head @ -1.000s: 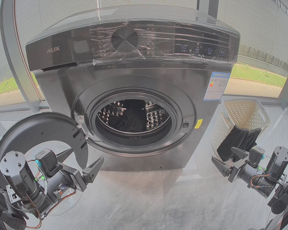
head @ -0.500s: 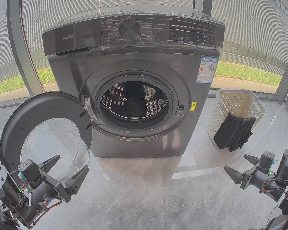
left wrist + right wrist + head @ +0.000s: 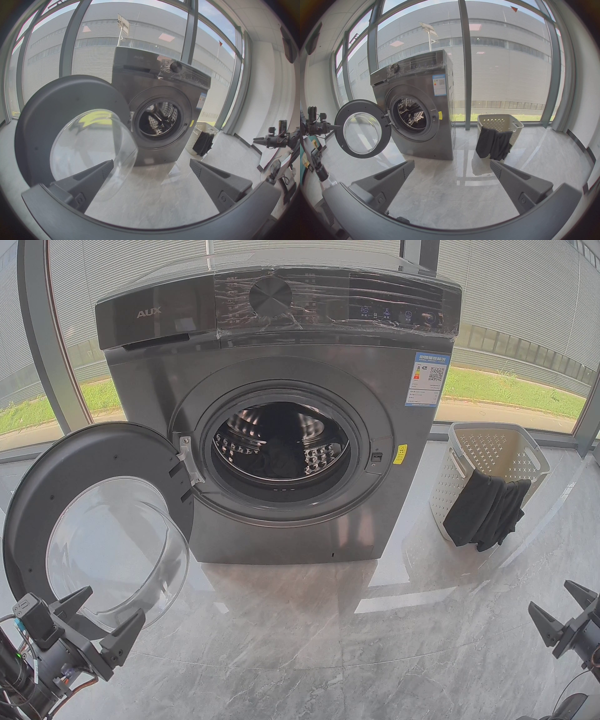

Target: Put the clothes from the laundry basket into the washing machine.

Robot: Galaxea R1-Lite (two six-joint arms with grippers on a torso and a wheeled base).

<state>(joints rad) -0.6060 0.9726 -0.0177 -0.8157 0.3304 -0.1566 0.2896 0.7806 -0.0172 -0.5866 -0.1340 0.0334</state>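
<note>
Your left gripper (image 3: 106, 609) sits low on your left side. Its two dark wedge-shaped fingers (image 3: 90, 178) are spread wide apart, with the tips aimed forward and slightly inward and the wrist angled back toward the lower corner of the head view. Your right gripper (image 3: 553, 597) sits low at the far right with its fingers parted just as wide, tips angled up and inward. The two arms are held well apart, one at each side, at much the same height.

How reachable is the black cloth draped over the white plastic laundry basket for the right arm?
Probably not yet: the open right gripper sits well short of the black cloth on the white basket; only bare floor lies between.
</note>
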